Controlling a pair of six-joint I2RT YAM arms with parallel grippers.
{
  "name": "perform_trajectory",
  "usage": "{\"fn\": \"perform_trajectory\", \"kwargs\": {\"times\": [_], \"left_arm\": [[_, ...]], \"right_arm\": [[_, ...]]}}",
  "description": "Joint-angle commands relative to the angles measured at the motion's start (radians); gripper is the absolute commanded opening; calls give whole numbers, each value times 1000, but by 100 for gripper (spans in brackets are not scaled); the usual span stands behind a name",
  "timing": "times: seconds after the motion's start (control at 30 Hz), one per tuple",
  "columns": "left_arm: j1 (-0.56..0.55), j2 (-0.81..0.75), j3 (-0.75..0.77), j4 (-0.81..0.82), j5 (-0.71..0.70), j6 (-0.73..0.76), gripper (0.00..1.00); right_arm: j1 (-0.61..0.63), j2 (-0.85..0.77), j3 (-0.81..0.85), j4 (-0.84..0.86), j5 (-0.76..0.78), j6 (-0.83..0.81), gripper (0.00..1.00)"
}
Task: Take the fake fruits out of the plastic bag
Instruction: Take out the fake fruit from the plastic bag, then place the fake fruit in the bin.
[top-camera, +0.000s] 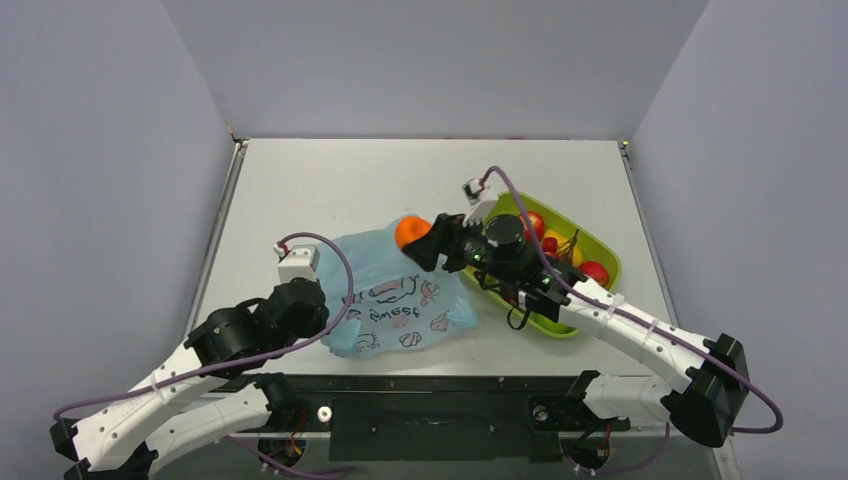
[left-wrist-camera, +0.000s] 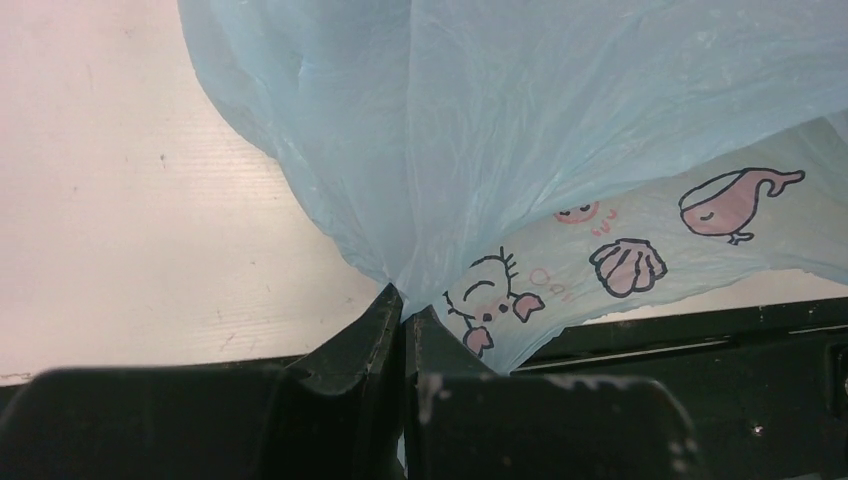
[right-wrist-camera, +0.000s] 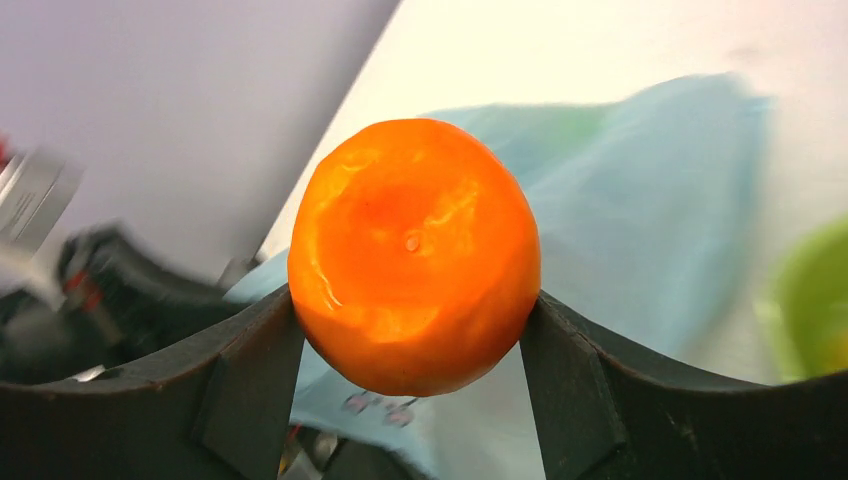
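The light-blue plastic bag (top-camera: 400, 295) with black cartoon drawings lies at the middle of the table. My left gripper (left-wrist-camera: 405, 312) is shut on the bag's (left-wrist-camera: 520, 130) near left edge, pinching a fold. My right gripper (top-camera: 420, 243) is shut on the orange (top-camera: 411, 231) and holds it above the bag's far edge. In the right wrist view the orange (right-wrist-camera: 415, 250) sits squeezed between both fingers (right-wrist-camera: 250, 370), with the bag (right-wrist-camera: 640, 210) below it. The other fake fruits in the bag are hidden.
A green tray (top-camera: 600, 262) stands right of the bag, under my right arm, holding red and yellow fruits (top-camera: 594, 271) and a brown stem. The black frame at the table's near edge (left-wrist-camera: 700, 330) lies just beside the left gripper.
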Motion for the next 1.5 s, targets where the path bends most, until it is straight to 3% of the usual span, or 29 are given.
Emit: {"fn": "perform_trajectory", "kwargs": {"times": [0.0, 0.13, 0.33, 0.53, 0.67, 0.83, 1.0, 1.13, 1.47], "left_arm": [[10, 46, 31, 144, -32, 95, 0], [69, 141, 120, 209, -10, 212, 0], [337, 321, 284, 284, 190, 400, 0], [415, 429, 391, 349, 196, 476, 0], [429, 425, 358, 456, 185, 516, 0], [434, 321, 140, 683, 195, 581, 0], [449, 282, 86, 685, 217, 574, 0], [447, 261, 77, 695, 233, 584, 0], [447, 249, 62, 704, 235, 596, 0]], "right_arm": [[-156, -114, 12, -138, 121, -49, 0], [-275, -187, 19, -291, 256, -90, 0], [-479, -219, -46, -403, 359, -113, 0], [-525, -176, -89, -425, 427, -140, 0], [-527, -122, -95, -428, 423, -166, 0], [-527, -68, -100, -426, 369, -197, 0], [-515, -59, -110, -416, 354, -211, 2], [-501, -51, -105, -415, 372, -218, 14], [-459, -22, -78, -443, 439, -248, 59]]}}
